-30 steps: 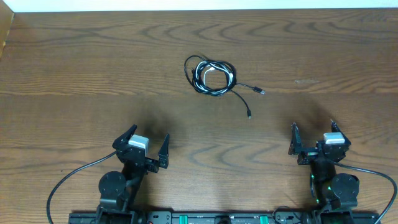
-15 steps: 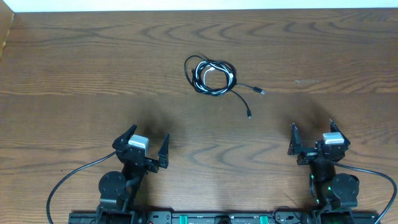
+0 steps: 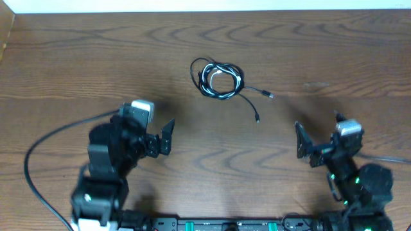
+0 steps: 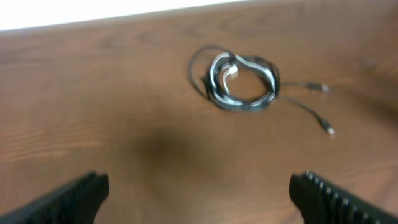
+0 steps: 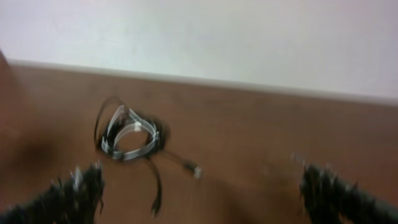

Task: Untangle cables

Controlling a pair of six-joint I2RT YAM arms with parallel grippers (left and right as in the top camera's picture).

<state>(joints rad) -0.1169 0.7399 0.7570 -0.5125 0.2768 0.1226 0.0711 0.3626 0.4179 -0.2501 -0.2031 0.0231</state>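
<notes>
The cables (image 3: 218,80) lie as one small tangled coil of black and white cord at the middle far side of the wooden table. Two thin black tails run off to the right and end in small plugs (image 3: 270,95). My left gripper (image 3: 148,125) is open and empty, near and left of the coil. In the left wrist view the coil (image 4: 242,81) lies far ahead of the open gripper (image 4: 199,193). My right gripper (image 3: 319,129) is open and empty, near and right of the coil. The blurred right wrist view shows the coil (image 5: 130,134) ahead and left of that gripper (image 5: 205,186).
The table's far edge (image 3: 205,11) meets a white wall. A thick black wire (image 3: 45,144) loops out from the left arm over the near left of the table. The arms' base rail (image 3: 212,224) runs along the near edge.
Both arms have risen from their rest pose and reached forward toward the coil, the left one further. Both grippers stay open. The cables have not moved.
</notes>
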